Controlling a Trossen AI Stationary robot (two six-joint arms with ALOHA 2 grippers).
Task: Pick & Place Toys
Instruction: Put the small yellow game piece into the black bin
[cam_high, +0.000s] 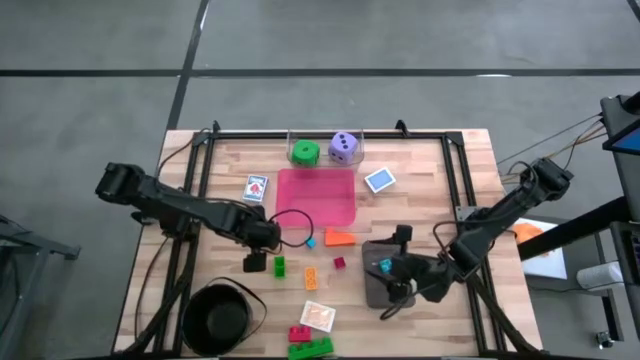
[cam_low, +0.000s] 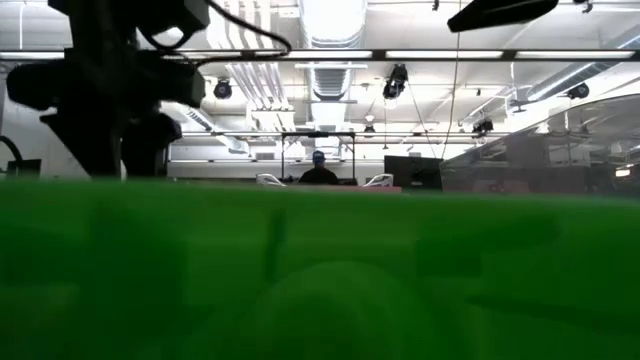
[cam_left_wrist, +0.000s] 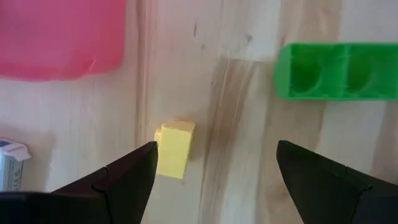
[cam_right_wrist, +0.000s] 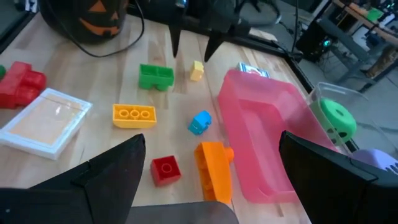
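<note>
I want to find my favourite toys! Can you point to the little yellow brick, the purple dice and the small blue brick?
yellow brick (cam_left_wrist: 173, 149), left wrist view, its side face.
purple dice (cam_high: 344, 147), high view, its dotted top face.
small blue brick (cam_right_wrist: 200, 121), right wrist view, its top.

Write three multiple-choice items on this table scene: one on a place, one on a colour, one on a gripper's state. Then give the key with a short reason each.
1. Where do the green die and the purple die sit?
A. In the black bowl
B. In the clear tray at the table's far edge
C. On the pink tray

2. What colour is the small brick lying ahead of the left gripper?
A. Yellow
B. Red
C. Blue

3. How do the left gripper's jaws stand?
A. Shut on a brick
B. Shut and empty
C. Open, holding nothing

Key: 1 B, the high view shows both dice inside the clear tray beyond the pink tray. 2 A, the left wrist view shows it yellow. 3 C, bare wood shows between the fingers.
</note>
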